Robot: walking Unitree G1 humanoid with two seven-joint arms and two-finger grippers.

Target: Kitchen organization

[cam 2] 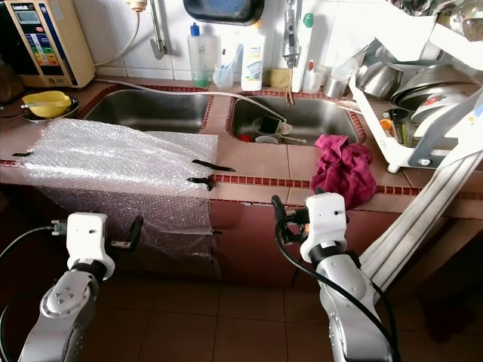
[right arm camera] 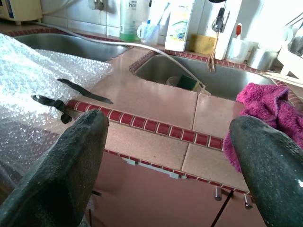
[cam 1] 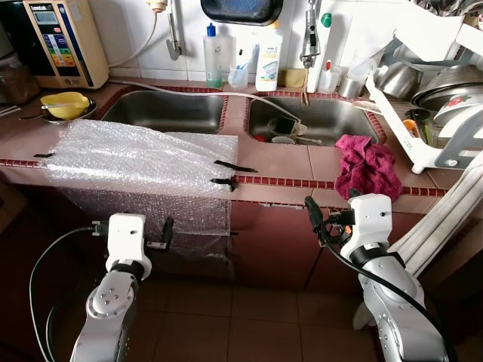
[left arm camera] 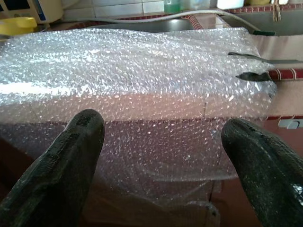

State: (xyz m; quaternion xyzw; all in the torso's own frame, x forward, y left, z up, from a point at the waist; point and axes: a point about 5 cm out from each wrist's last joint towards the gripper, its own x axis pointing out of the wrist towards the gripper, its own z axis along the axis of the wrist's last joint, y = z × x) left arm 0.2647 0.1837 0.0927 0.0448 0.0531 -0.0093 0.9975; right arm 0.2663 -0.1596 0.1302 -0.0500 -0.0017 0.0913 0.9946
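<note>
Two grippers hover below the surface (cam 1: 287,162) edge, left gripper (left arm camera: 163,156) and right gripper (right arm camera: 173,156) both with fingers wide, holding nothing. One bubble wrap (cam 1: 139,158) sheet drapes over the near left edge; one red cloth (cam 1: 367,166) lies right. Two sinks sit far. Likely next: shift left, away from the cloth, with the right gripper still open.

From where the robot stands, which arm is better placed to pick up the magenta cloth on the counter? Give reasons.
Right. The right gripper is open just below the counter edge near the magenta cloth. The left gripper faces the bubble wrap instead.
</note>
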